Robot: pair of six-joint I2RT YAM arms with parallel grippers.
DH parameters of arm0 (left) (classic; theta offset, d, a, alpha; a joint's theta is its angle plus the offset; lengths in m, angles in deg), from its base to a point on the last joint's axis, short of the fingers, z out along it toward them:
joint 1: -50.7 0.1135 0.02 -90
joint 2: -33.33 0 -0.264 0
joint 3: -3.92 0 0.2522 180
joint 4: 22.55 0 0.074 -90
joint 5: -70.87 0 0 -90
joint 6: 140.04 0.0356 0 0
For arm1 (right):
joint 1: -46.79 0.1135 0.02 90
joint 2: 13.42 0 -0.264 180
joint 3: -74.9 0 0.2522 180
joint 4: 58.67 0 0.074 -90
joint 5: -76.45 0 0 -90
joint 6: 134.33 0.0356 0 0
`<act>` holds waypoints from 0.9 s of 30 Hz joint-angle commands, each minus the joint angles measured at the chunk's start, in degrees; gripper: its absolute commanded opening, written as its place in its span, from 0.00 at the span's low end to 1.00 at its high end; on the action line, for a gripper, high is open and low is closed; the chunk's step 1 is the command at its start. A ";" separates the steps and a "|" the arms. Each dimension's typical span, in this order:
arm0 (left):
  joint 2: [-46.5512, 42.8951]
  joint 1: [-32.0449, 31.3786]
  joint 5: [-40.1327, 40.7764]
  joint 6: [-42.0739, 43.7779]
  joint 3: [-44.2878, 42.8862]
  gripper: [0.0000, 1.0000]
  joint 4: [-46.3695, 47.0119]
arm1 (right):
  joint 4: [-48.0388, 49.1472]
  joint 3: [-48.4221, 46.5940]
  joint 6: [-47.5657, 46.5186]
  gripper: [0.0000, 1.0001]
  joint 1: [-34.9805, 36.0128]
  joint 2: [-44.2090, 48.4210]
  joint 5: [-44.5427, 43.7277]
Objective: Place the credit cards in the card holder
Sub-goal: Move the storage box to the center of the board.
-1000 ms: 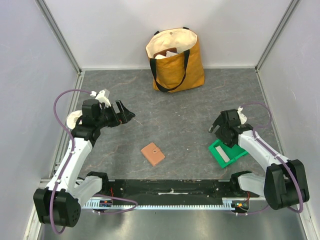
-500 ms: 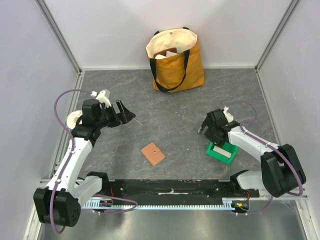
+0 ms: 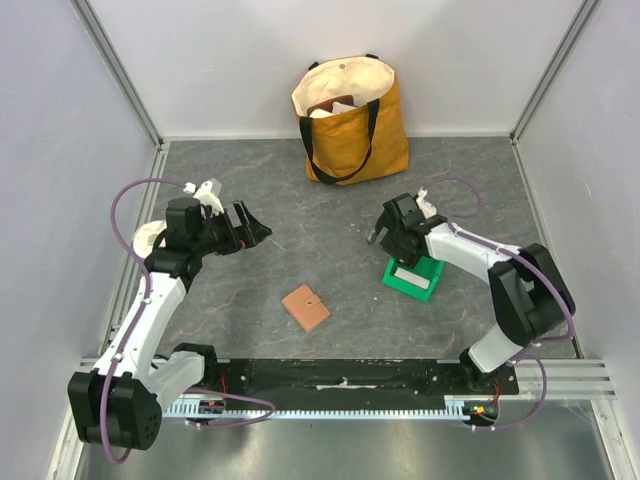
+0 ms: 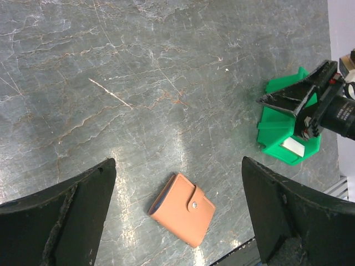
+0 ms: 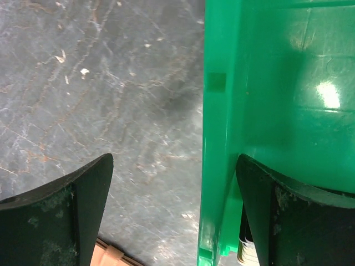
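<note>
The terracotta-brown card holder (image 3: 305,307) lies shut and snapped on the table, also in the left wrist view (image 4: 182,209); its corner shows in the right wrist view (image 5: 108,256). The credit cards (image 3: 408,274) sit in a green bin (image 3: 428,288): a white face (image 4: 292,147) and stacked edges (image 5: 248,250) show. My right gripper (image 3: 397,243) is open and straddles the bin's left wall (image 5: 222,138), one finger inside and one outside (image 5: 173,162). My left gripper (image 3: 250,226) is open and empty, held above the table left of the holder (image 4: 177,163).
A yellow tote bag (image 3: 350,120) stands at the back wall. White walls with metal rails enclose the table on three sides. The arm bases and a black rail run along the near edge.
My right gripper has moved left and farther from the front edge, and the green bin with the cards has slid with it toward the middle. The left arm and card holder have not moved.
</note>
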 commanded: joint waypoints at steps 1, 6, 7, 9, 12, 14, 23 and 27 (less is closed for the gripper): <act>0.11 0.22 -1.32 2.16 -0.38 0.99 0.93 | 3.51 -6.35 4.00 0.98 1.63 -5.00 0.57; 0.38 0.22 -2.19 1.37 0.24 0.99 1.46 | 3.60 -11.89 3.31 0.98 3.12 -9.32 1.45; 0.38 0.13 -2.28 1.28 0.33 0.99 1.55 | 3.43 -12.77 2.69 0.98 3.30 -9.50 1.36; 0.29 0.13 -2.63 1.37 0.50 0.99 1.64 | 3.08 -13.82 1.29 0.98 3.30 -8.89 1.28; 0.20 0.13 -2.46 1.63 0.50 0.99 1.64 | 0.63 -15.14 -2.13 0.98 3.39 -6.96 -0.12; 0.20 0.13 -2.46 1.81 0.50 0.99 1.55 | -1.57 -15.76 -5.47 0.98 3.30 -5.03 -1.62; 0.64 -0.04 -3.08 1.89 0.76 0.99 1.55 | -10.10 -15.86 -16.55 0.98 1.29 5.43 -11.11; 0.20 -0.66 -2.46 1.37 1.20 0.99 1.55 | -11.16 -10.86 -17.35 0.98 -5.30 11.05 -8.49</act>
